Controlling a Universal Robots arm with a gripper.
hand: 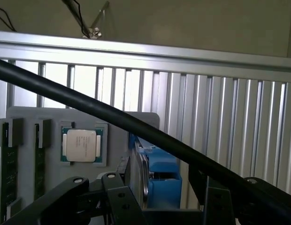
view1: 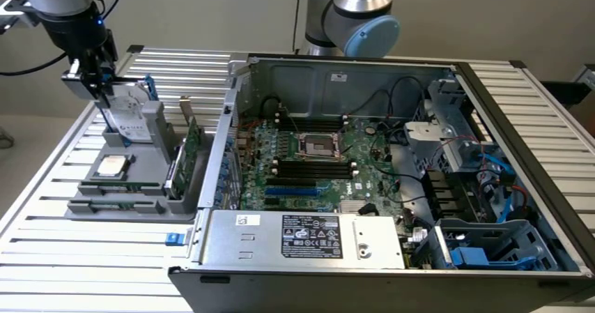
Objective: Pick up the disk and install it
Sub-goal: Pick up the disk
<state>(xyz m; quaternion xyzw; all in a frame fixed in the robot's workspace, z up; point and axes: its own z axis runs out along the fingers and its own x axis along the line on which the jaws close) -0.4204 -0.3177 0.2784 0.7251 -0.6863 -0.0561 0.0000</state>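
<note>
The disk [view1: 136, 121], silver with a white label and a blue carrier, stands on edge in a slot of the grey holder [view1: 121, 203] at the exterior view's left. My gripper [view1: 104, 98] hangs at its upper end, fingers pointing down. In the wrist view the disk [hand: 157, 171] is edge-on, its silver body and blue bracket rising between my two black fingers [hand: 118, 199]. The gripper [hand: 159, 199] is open, its jaws straddling the disk, with a small gap on the blue side.
A square silver CPU chip [view1: 113, 164] [hand: 81, 145] lies flat on the holder beside the disk. Green cards [view1: 191, 153] stand at the holder's edge. The open computer case [view1: 391, 153] fills the exterior view's right, with blue drive bays [view1: 492, 247]. A black cable [hand: 112, 117] crosses the wrist view.
</note>
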